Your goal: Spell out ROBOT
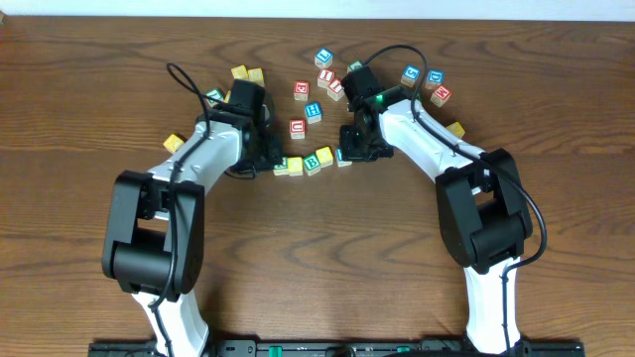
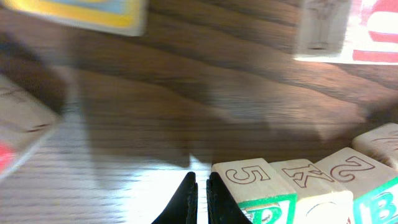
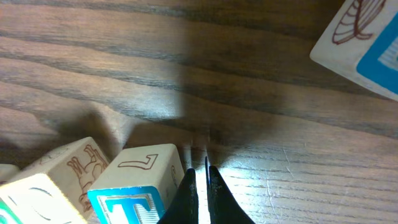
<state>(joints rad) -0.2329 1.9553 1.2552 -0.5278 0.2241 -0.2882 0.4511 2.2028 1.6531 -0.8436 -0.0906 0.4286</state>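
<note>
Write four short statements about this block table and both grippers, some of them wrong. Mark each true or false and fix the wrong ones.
1. The left gripper is shut with nothing between its fingers. True.
2. The right gripper is clamped on the T block. False: it is shut and empty, with its fingers beside that block.
3. Seen from overhead, the row of blocks lies between the two grippers. True.
4. Every block on the table is in that row. False: loose blocks lie scattered beyond it and out to both sides.
</note>
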